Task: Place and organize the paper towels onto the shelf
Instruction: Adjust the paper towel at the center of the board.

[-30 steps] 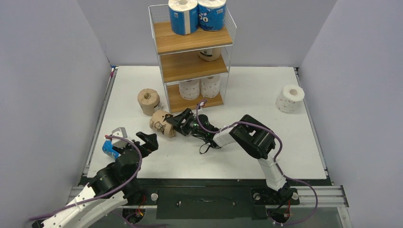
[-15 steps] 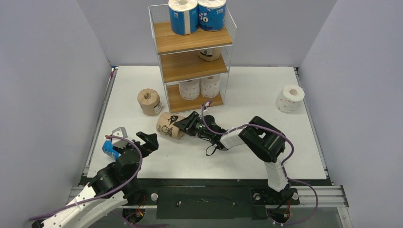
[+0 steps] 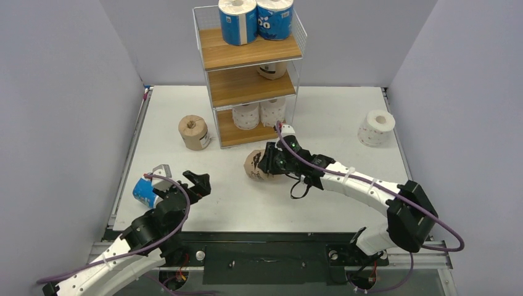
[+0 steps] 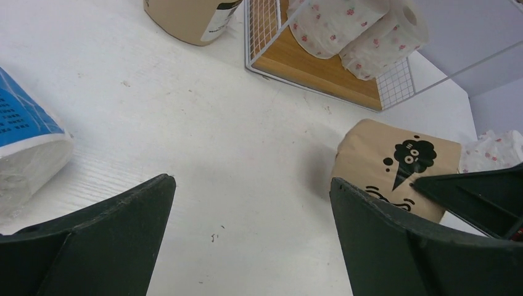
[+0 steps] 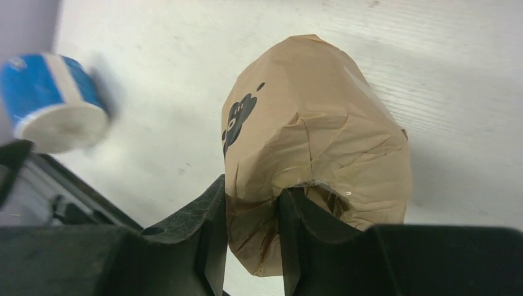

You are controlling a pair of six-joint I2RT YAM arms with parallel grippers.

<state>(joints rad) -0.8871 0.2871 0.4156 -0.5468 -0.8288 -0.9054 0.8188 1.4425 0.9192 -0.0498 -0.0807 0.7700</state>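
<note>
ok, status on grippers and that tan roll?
Right gripper pinching tan roll wall, in front of shelf. Left gripper open, empty, blue roll beside it. Nothing seen blocking the shelf.

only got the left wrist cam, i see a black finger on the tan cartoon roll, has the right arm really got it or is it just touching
Observer: It has it. In the right wrist view the right arm's jaws are shut on the wrapped end of the tan roll, with paper pinched between them.
Operator: ok whats on the shelf above the bottom board, cant see that from here
Observer: The top view shows a second tan roll at the back right of the middle board of the shelf.
Operator: and the top board
Observer: Two blue rolls stand upright there, side by side.
</note>
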